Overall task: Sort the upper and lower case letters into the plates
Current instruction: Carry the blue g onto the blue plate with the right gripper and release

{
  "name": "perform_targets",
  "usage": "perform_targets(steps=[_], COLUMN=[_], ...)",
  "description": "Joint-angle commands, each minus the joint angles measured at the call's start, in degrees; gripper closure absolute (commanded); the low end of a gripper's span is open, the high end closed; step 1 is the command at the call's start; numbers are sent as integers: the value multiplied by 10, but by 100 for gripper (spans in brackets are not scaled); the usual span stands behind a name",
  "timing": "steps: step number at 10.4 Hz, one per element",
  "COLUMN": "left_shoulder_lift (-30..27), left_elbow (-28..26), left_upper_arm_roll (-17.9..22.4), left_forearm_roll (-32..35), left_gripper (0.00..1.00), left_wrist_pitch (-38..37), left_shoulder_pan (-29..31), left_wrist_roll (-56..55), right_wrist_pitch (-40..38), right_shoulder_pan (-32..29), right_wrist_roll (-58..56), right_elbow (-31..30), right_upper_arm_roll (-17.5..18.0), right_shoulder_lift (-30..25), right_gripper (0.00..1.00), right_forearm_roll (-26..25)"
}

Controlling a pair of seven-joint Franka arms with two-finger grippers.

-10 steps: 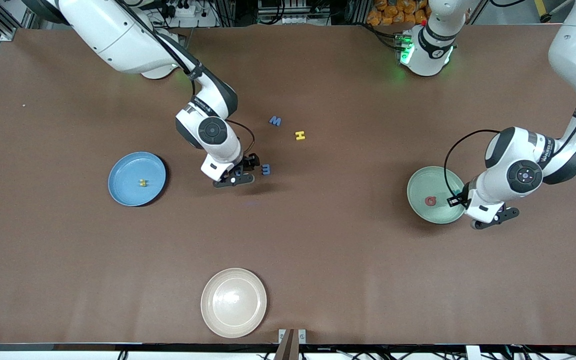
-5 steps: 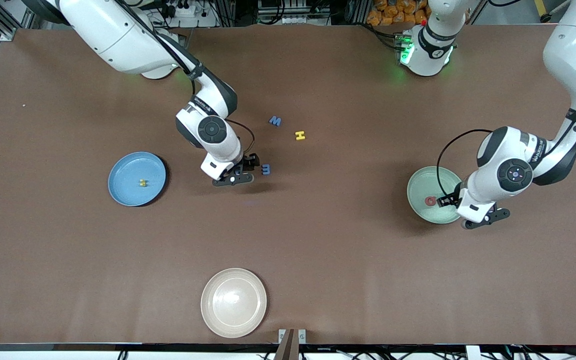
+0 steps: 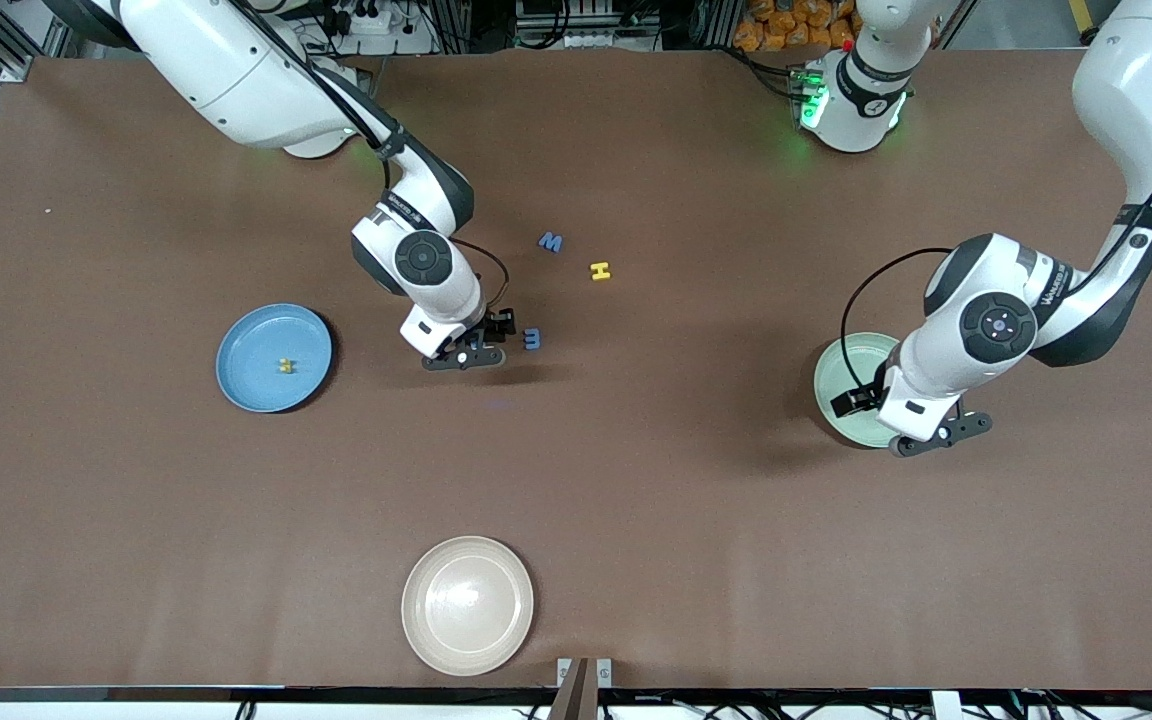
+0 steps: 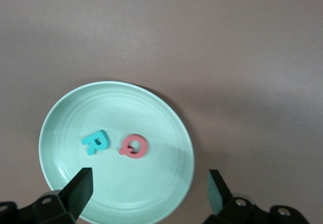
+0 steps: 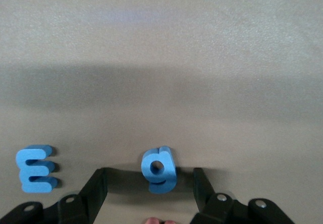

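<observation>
My right gripper (image 5: 150, 186) is low on the table, open, with its fingers (image 5: 96, 186) standing either side of a blue letter g (image 5: 159, 169), gaps showing on both sides. A blue E (image 5: 35, 168) lies beside it. In the front view this gripper (image 3: 463, 358) sits next to the E (image 3: 533, 339), between the blue plate (image 3: 246, 340) and the green plate (image 3: 841, 370). A yellow letter (image 3: 284, 366) lies in the blue plate. My left gripper (image 4: 148, 191) hangs open over the green plate (image 4: 166, 113), which holds a teal R (image 4: 96, 142) and a pink Q (image 4: 134, 146).
A blue M (image 3: 550, 241) and a yellow H (image 3: 600, 271) lie on the brown table farther from the camera than the E. A cream-white plate (image 3: 467, 604) sits near the table's front edge.
My left arm has swung over the green plate toward the right arm's end, now covering the pink letter in the front view. The right gripper has stayed at the blue g.
</observation>
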Motion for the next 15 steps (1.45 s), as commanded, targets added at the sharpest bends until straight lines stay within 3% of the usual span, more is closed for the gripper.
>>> perform_targets(steps=[1, 5, 7, 9, 10, 14, 15], left_shoulder_lift=[-22, -22, -22, -22, -22, -22, -22], left_elbow=[11, 24, 24, 24, 24, 25, 25], left_upper_arm_roll=[-31, -72, -81, -90, -95, -105, -108], left_forearm_roll=[-11, -10, -10, -10, -10, -10, -10], left_gripper=[0, 0, 0, 0, 0, 0, 0], left_wrist_pitch=[-30, -51, -51, -51, -51, -51, -51], left_shoulder_pan=[1, 0, 0, 0, 0, -1, -1], left_wrist_roll=[-14, -47, -55, -71, -72, -87, -88], right_wrist_pitch=[13, 12, 12, 11, 11, -2, -60], right_shoulder_pan=[-5, -5, -4, -3, -3, -4, -9], right_wrist_roll=[12, 11, 11, 10, 11, 6, 5], right_elbow=[-11, -11, -11, -12, -11, 7, 33], right_upper_arm_roll=[7, 7, 7, 7, 7, 10, 31], right_shoulder_lift=[0, 0, 0, 1, 0, -15, -24], right_gripper=[30, 46, 66, 94, 100, 100, 100], right_forearm_roll=[-8, -9, -9, -10, -11, -11, -12])
